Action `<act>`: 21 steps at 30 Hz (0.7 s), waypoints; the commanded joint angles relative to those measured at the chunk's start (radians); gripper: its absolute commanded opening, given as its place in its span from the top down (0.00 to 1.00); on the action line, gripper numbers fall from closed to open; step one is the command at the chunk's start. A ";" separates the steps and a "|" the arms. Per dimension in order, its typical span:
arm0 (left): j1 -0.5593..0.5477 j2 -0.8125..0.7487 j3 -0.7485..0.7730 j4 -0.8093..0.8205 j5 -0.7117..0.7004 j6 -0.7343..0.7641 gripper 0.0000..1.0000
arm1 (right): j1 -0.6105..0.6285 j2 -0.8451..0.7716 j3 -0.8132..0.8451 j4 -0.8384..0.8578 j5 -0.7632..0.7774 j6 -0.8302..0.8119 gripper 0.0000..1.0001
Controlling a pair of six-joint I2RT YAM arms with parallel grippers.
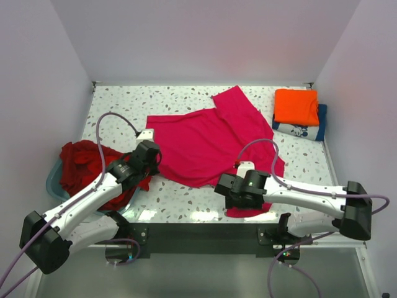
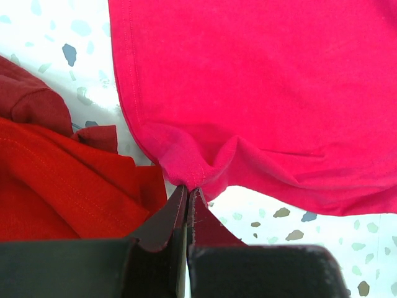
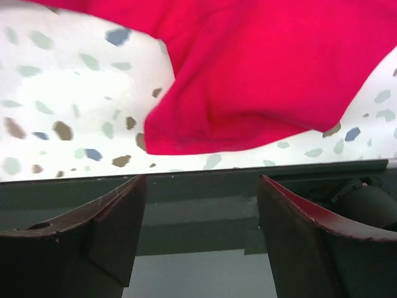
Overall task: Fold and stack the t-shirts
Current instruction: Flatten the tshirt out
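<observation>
As the left end effector (image 2: 188, 188) pinches merely the hem of the magenta t-shirt (image 2: 260, 93), the right end effector (image 3: 201, 181) wide open, tugging may release it.

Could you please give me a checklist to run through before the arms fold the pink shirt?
1. Left gripper clamped on the pink shirt hem: ok.
2. Right gripper holding cloth: not ok; it is open and the shirt's corner lies ahead of it.
3. Pink shirt spread flat: not ok; it is bunched at the pinch.
4. Dark red shirts free of that pinch: ok; they lie right beside it.
5. Orange shirt folded atop navy shirt: ok.
</observation>
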 commanded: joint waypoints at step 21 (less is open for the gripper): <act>0.012 0.018 0.011 0.035 -0.003 0.022 1.00 | -0.659 0.005 -0.208 0.430 -0.090 -0.425 0.17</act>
